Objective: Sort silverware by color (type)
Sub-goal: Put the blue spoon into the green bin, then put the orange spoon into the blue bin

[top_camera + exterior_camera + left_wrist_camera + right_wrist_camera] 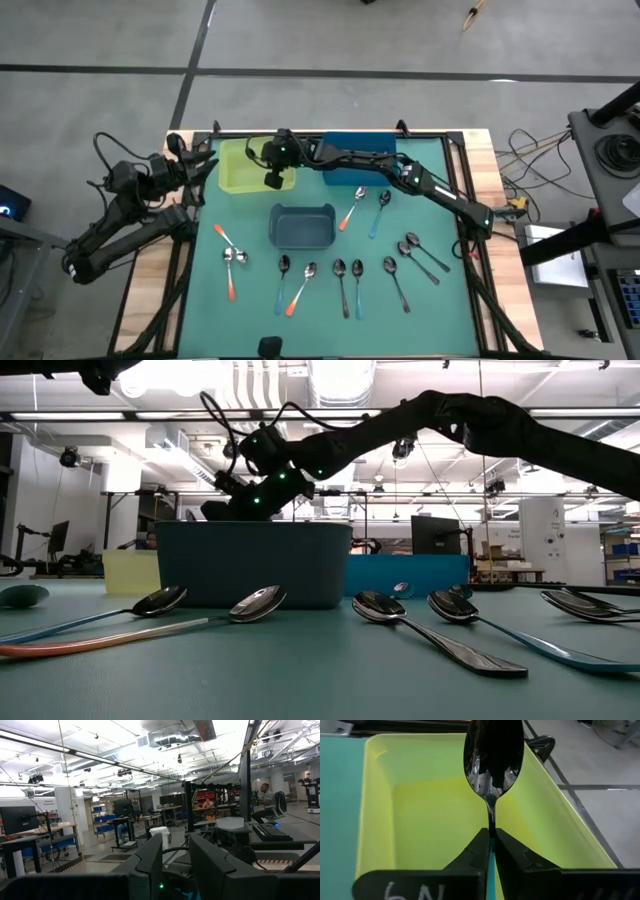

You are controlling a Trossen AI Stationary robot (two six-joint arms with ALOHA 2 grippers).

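My right gripper (273, 178) (491, 834) hangs over the yellow-green bin (240, 168) (420, 810) at the table's far left, shut on a spoon with a shiny bowl (493, 757). A light-blue strip of handle (491, 865) shows between the fingers. In the low view it (245, 500) is above and behind the grey-blue bin (250, 565). Other spoons lie flat on the green mat: orange-handled (231, 278), light-blue-handled (379, 216) and all dark (342, 286). My left gripper (203, 166) (176, 870) waits open at the table's left edge. My right gripper pinches the spoon between its two fingers where the handle meets the thin neck (491, 831). The spoon runs along the fingers and sticks out past their tips. It is lifted clear, with its bowl out over the inside of the yellow-green bin.
A blue bin (357, 158) stands to the right of the yellow-green one, and the grey-blue bin (302, 226) is at the mat's middle. Spoons are strewn across the near half of the mat (450, 300). Cables and equipment lie beyond the table's right edge.
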